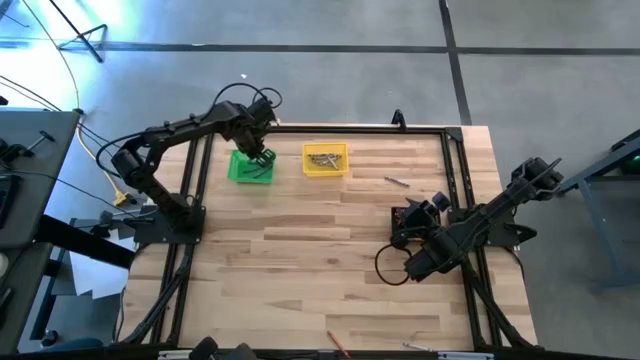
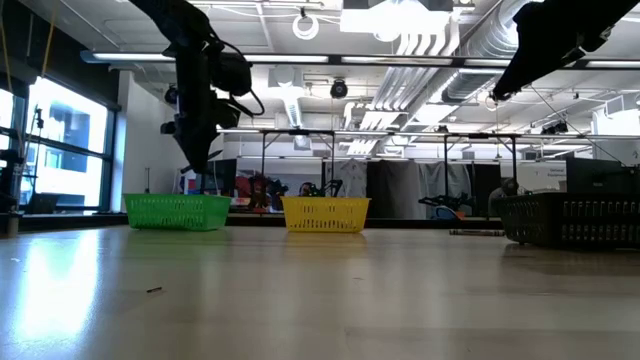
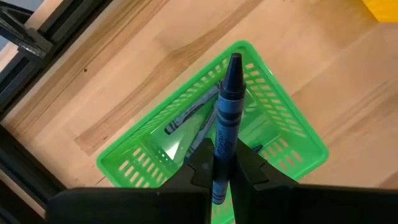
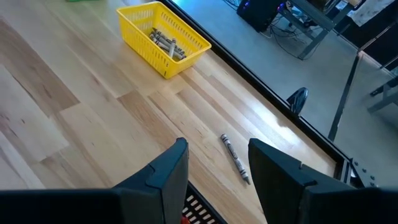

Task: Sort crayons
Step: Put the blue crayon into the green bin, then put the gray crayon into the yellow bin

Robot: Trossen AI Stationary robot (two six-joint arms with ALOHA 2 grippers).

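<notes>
My left gripper [image 1: 260,155] hangs above the green bin [image 1: 248,167], pointing down and shut on a blue crayon [image 3: 227,112]. The crayon's tip is over the bin's inside, where a few dark crayons [image 3: 186,118] lie. The yellow bin [image 1: 325,159] holds several grey crayons [image 4: 165,42]. One grey crayon [image 4: 235,158] lies loose on the table ahead of my right gripper [image 4: 217,149]. That gripper is open, holds nothing and stands above the black bin [image 2: 575,220]. My left gripper pinches the blue crayon between its two fingers on the paper-wrapped body [image 3: 222,155], toward its blunt end. The fingers come from above, and the crayon lies across them with its pointed tip [image 3: 235,62] sticking out sideways and upward. It is lifted clear above the green bin.
The green and yellow bins stand toward the far edge, green left of yellow; the black one is about midway down the table at the right by my right arm. A black frame rail [image 1: 360,128] runs along the far edge. More crayons [image 1: 338,343] lie at the near edge. The table's middle is bare wood [image 1: 300,250].
</notes>
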